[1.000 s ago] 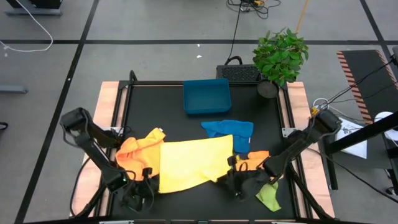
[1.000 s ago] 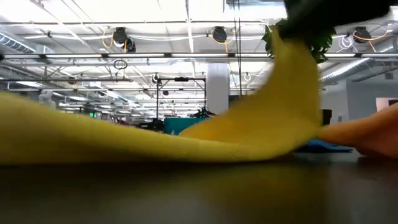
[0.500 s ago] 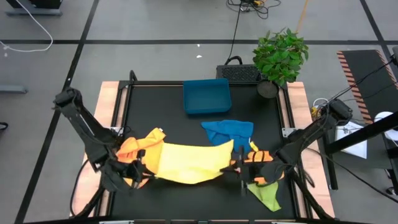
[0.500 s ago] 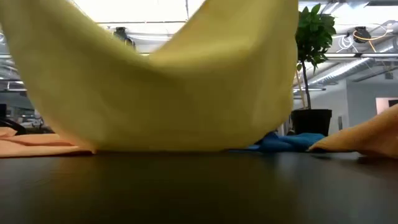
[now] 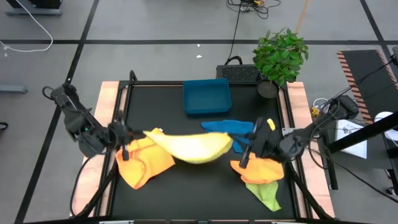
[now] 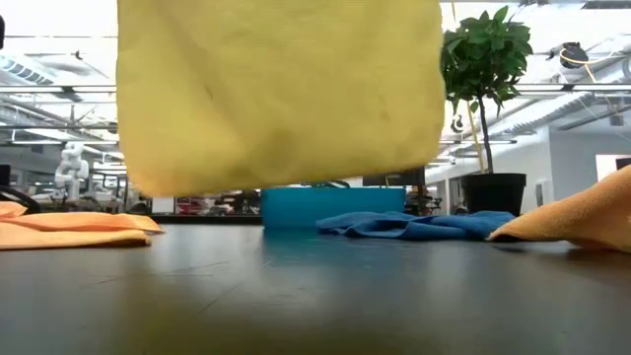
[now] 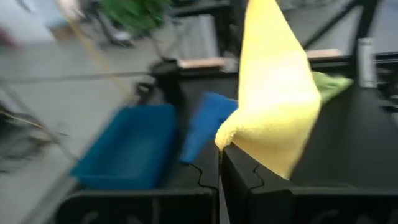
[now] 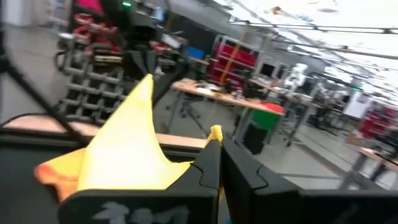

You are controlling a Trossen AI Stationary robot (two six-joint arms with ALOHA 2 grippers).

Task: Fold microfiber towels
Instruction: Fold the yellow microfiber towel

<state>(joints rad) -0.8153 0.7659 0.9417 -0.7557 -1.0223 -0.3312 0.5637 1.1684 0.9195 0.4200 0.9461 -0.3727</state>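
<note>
Holding the pale yellow towel (image 5: 194, 147) stretched between two corners is the step in hand, and doing it well, I judge, means keeping both corners level and the span taut, so that the hanging edge comes down square on the counter (image 5: 199, 193) and the cloth can be laid over on itself without a skew.

Taking the blue tray (image 5: 206, 96) as the mark: the yellow towel hangs in the air on the near side of the tray, clear of the counter in the low view, sagging a little in the middle. The left hand (image 5: 124, 135) is off to the tray's near left, shut tight on one corner of that towel; its wrist view shows the cloth pinched right at the fingertips. The right hand (image 5: 254, 142) is to the tray's near right, likewise closed on the opposite corner, with a small yellow tip poking out past its fingers.

The other towels lie on the counter. The blue towel (image 5: 227, 127) sits just nearer than the tray, an orange-yellow towel (image 5: 142, 163) lies below the left hand, and another orange one (image 5: 258, 170) lies below the right. The lime green towel (image 5: 266, 194) lies farthest from the tray on that side, seemingly touching the orange one, though the overlap is hard to make out.
</note>
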